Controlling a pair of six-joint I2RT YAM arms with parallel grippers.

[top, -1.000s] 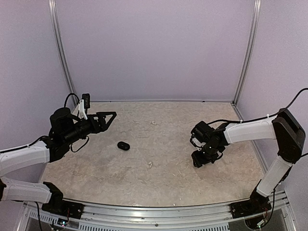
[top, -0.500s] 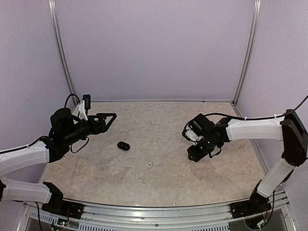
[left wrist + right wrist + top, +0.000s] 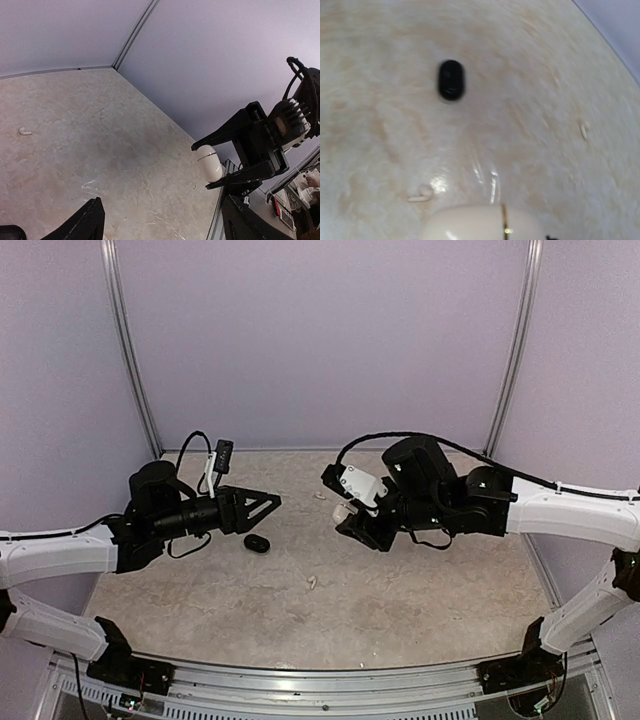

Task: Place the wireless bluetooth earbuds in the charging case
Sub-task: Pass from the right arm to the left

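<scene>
Top external view puts one white earbud [image 3: 312,583] flat on the counter [image 3: 180,610] toward my bases and another earbud [image 3: 320,496] farther back, well apart. Each is too small to tell which end leads, though the near one's long axis seems to run near-to-far. My right fingers [image 3: 350,521] pinch the white case [image 3: 209,162] above the counter, lid shut, long axis near upright, seam across its upper part. They seem to press its two ends, so I judge my left fingers [image 3: 264,508], wide and empty, should take the body below the seam before the lid can open.
</scene>
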